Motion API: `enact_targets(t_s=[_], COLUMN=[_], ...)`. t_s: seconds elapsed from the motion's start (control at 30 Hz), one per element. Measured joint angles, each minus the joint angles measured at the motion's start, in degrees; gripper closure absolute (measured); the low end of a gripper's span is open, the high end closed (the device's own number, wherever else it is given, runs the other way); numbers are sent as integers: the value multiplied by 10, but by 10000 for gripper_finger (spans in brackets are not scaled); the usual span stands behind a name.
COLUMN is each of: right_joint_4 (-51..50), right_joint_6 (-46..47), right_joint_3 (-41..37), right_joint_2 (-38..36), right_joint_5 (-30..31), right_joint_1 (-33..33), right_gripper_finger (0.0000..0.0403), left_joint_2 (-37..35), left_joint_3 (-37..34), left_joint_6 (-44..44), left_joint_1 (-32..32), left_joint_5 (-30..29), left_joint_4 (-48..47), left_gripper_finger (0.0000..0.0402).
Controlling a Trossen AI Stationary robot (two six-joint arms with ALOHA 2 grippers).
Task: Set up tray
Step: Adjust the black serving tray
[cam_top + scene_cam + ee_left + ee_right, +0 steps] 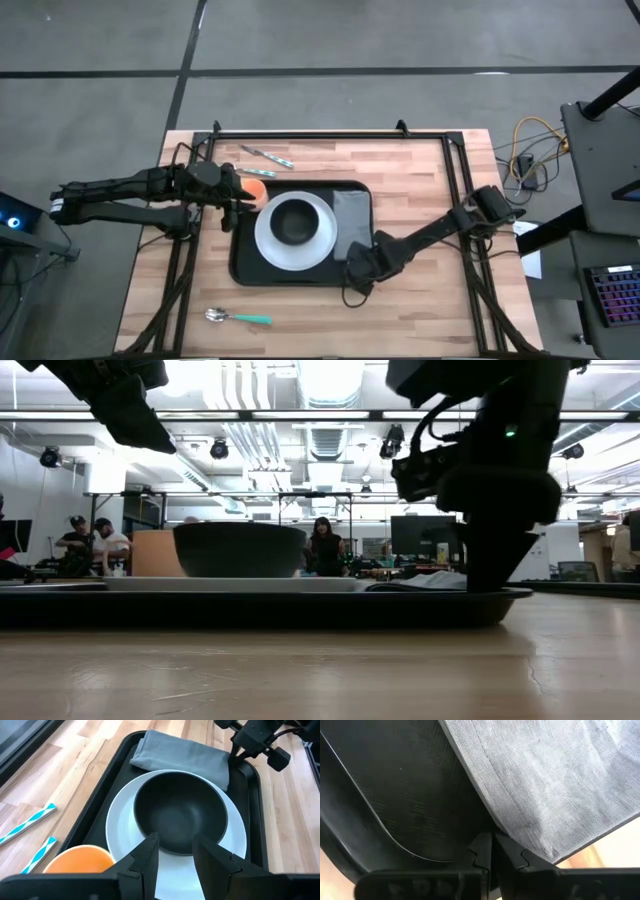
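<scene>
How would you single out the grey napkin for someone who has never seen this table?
Find the black tray in the middle of the wooden table. On it sits a white plate carrying a black bowl; the grey napkin lies folded flat beside the plate, toward the right arm. It is the tray's only cloth.

orange cup [75,860] cut off by the edge, tray [250,605] side-on, contents mostly hidden
</scene>
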Motion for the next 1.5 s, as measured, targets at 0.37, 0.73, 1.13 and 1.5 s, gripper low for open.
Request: enact_targets(t_s=[0.37,0.73,1.13,1.5], right_joint_4=[-45,-3,21,-56], right_joint_6=[43,116,209,204], right_joint_3=[-11,-93,-120,-76], right_joint_2=[-6,-67,-87,-86], right_joint_5=[0,1,0,42], right_joint_1=[20,31,78,90], right_gripper_finger=[395,395,395,395], left_joint_2=[0,0,0,0], left_joint_3=[0,0,0,0], left_joint_6=[-6,-10,-10,-11], left_joint_1=[0,0,0,0], left_joint_5=[1,5,5,5], left_joint_4=[0,-1,0,1], left_gripper_finger=[300,300,300,300])
